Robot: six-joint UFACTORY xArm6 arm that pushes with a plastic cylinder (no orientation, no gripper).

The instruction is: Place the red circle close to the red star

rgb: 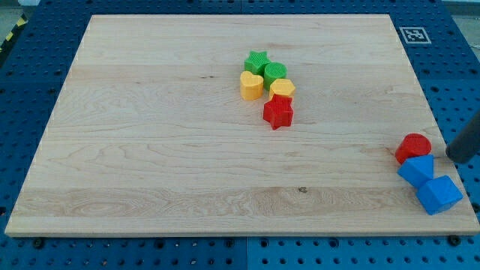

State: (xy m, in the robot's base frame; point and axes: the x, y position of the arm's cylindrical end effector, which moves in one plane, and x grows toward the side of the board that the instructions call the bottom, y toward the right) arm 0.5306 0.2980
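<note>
Red circle (413, 146) sits at the view's right edge of the wooden board (150, 150), low on that side. You see it touching the upper blue block (416, 170) just below it; a second blue block (439, 194) lies lower and further right, touching the first. Blue shapes are hard to call, blocky and angular.

No fingers on this rig, so nothing opens, closes or holds. You get only the dark rod, cut off by the frame at the view's right edge. My tip (456, 157) is off the board's edge, over the blue pegboard (30, 90), just right of the red circle. A thin gap seems to show between the 2; you cannot tell for sure if they touch.

Red circle is round from above, so no long axis and no heading to report. It stands flat, top face up.

Red star (278, 112) is near the board's middle, well apart from the red circle, toward the view's left and higher. It touches the yellow block (282, 88) above it. Yellow heart (251, 85), green star (257, 61) and a second green block (274, 72) cluster tight just above that.
</note>
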